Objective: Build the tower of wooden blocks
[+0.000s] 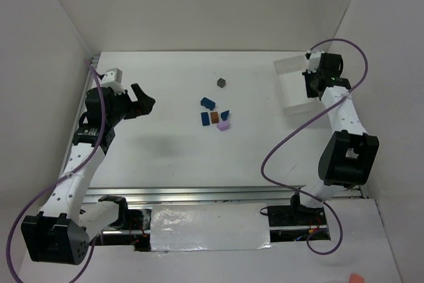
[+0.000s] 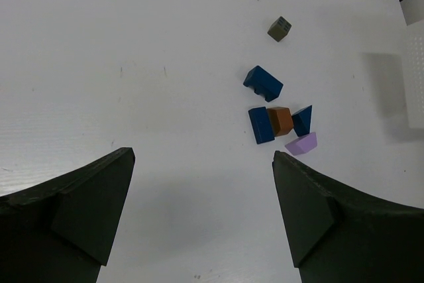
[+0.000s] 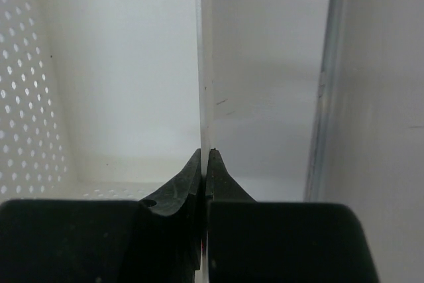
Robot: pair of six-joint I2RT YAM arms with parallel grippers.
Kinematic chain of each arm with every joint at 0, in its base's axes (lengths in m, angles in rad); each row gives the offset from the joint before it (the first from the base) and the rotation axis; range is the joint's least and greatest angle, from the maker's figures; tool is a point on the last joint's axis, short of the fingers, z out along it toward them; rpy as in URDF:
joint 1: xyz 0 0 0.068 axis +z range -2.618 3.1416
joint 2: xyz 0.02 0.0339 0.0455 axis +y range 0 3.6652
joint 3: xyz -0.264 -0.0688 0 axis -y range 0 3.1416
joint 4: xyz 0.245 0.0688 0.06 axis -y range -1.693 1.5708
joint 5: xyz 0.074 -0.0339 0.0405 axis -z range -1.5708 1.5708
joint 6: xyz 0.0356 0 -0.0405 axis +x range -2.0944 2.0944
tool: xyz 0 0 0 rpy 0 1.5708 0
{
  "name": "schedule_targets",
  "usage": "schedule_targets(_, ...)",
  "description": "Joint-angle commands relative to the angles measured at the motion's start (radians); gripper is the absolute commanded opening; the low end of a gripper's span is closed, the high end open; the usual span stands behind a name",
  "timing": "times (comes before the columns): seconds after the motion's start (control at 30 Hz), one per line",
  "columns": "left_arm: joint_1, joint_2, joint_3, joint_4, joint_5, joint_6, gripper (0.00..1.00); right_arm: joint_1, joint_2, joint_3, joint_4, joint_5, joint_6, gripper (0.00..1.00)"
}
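The two dark fingers of the left tool (image 2: 202, 157) fill the bottom of the left wrist view. They are spread as wide as they go, with nothing between them but bare surface (image 2: 132, 64). Ahead of them, right of the gap, the wood blocks (image 1: 214, 116) lie in a loose cluster near the middle of the surface, well apart from both arms.

No tower stands yet. Every piece appears to lie flat, so the job looks to be at its first step. A brown-orange block (image 2: 280, 120) sits between a flat blue block (image 2: 260, 125) and a small blue wedge (image 2: 303, 120), touching or nearly touching both. A lavender block (image 2: 302, 143) lies just beside them on the near side, and a second blue block (image 2: 263, 83) lies just beyond. A grey block (image 2: 279, 28) sits farther off, alone.

The flat blue block's long axis runs roughly away from the left tool, slightly tilted. The second blue block's axis slants across that view from upper left to lower right.

The next move probably calls for the right tool to shift the white tray farther right and let go, while the left tool stays where it is. The tight cluster risks nudged neighbours, and the lavender or grey piece stands freer.

The right tool (image 3: 205, 154) is closed, tips together, at the white tray (image 1: 295, 107). A thin wall edge lines up with its tips, and they appear to pinch it.
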Motion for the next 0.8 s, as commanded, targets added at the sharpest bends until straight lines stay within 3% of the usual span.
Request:
schedule_targets(0.0,-0.002,0.014,0.047,0.018,0.021,0.022,0.99,-0.045,-0.016,-0.016,0.063,-0.279,-0.051,0.00)
schedule_targets(0.17,-0.002,0.027,0.036,0.010,0.036,0.040,0.99,-0.088,0.097,0.073,-0.023,-0.315,-0.106,0.00)
schedule_targets(0.33,-0.002,0.062,0.049,-0.002,0.045,0.053,0.99,-0.127,0.257,0.167,-0.090,-0.226,-0.074,0.00)
schedule_targets(0.5,-0.003,0.079,0.049,0.003,0.042,0.065,0.99,-0.171,0.274,0.144,-0.037,-0.217,-0.031,0.00)
schedule_targets(0.73,-0.002,0.111,0.059,0.010,0.056,0.060,0.99,-0.196,0.280,0.144,-0.018,-0.168,-0.009,0.08)
schedule_targets(0.77,-0.002,0.122,0.059,0.015,0.061,0.062,0.99,-0.199,0.286,0.145,-0.023,-0.172,-0.006,0.13)
